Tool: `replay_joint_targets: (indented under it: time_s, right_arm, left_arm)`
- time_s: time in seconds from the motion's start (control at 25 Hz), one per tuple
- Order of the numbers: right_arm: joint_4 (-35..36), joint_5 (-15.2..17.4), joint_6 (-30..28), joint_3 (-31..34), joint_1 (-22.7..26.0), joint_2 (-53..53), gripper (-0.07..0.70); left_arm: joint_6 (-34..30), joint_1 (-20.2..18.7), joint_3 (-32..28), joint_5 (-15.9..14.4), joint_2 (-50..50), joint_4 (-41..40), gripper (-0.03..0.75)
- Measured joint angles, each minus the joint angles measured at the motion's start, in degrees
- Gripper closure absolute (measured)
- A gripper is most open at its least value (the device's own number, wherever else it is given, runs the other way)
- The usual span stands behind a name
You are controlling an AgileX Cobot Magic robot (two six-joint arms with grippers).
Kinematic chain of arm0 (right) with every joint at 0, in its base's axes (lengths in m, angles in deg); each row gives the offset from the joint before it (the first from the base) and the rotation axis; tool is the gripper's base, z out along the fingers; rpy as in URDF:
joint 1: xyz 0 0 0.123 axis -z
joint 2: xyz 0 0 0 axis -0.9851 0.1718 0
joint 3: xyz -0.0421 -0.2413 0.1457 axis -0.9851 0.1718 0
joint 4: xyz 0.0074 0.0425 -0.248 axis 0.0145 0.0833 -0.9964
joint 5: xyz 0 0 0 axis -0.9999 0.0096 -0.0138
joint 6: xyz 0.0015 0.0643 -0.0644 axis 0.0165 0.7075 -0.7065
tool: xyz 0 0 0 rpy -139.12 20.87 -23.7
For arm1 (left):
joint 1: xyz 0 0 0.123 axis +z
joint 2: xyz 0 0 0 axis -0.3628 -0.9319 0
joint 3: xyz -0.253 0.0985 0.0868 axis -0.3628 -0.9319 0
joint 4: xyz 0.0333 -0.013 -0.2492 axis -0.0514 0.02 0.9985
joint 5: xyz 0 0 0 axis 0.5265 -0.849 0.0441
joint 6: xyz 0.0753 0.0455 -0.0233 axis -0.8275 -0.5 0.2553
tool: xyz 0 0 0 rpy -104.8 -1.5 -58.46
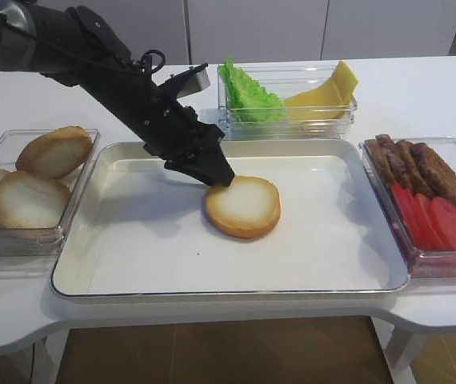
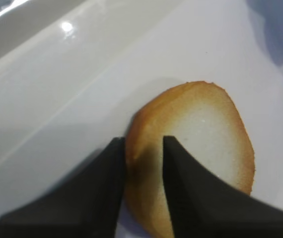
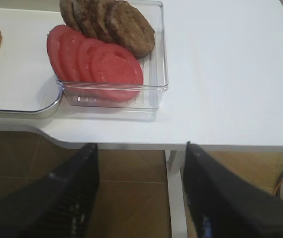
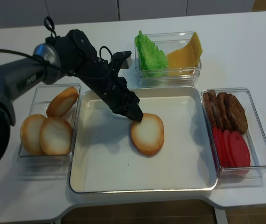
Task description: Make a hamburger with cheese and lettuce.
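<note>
The hamburger is a single bun half (image 1: 244,206) (image 4: 147,133), lying pale face up in the middle of the white tray (image 1: 132,256). My left gripper (image 1: 222,180) (image 4: 136,117) reaches down to its far left edge. In the left wrist view the two black fingers of that gripper (image 2: 144,144) sit either side of the toasted rim of the bun (image 2: 206,144), pressed close on it. Lettuce (image 1: 248,94) and yellow cheese (image 1: 324,92) share a clear bin behind the tray. My right gripper (image 3: 141,145) hangs open over the floor, off the table's front edge, holding nothing.
A clear bin (image 1: 32,184) left of the tray holds three more bun halves. Another bin (image 1: 432,200) on the right holds brown meat patties (image 3: 121,20) and red tomato slices (image 3: 102,64). The left arm slants across the tray's back left corner.
</note>
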Motion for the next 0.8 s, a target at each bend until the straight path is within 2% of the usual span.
replay_joint_targets:
  time_s: [0.12,0.24,0.4,0.56,0.68,0.8]
  right_arm:
    - [0.00,0.00,0.00,0.00,0.00,0.00,0.205]
    - [0.00,0.00,0.00,0.00,0.00,0.00,0.205]
    - [0.00,0.00,0.00,0.00,0.00,0.00,0.205]
    - [0.00,0.00,0.00,0.00,0.00,0.00,0.205]
    - [0.00,0.00,0.00,0.00,0.00,0.00,0.205]
    - [0.00,0.00,0.00,0.00,0.00,0.00,0.205]
  left_arm:
    - [0.00,0.00,0.00,0.00,0.00,0.00,0.377]
    - [0.05,0.00,0.00,0.49,0.13,0.00,0.313]
    - [0.13,0.00,0.00,1.87,1.43,0.00,0.294]
    - [0.28,0.00,0.00,1.85,3.88,-0.43,0.291]
    - [3.30,0.00,0.00,1.85,6.96,-5.90,0.291]
    - [10.11,0.00,0.00,0.47,11.09,-16.34,0.291]
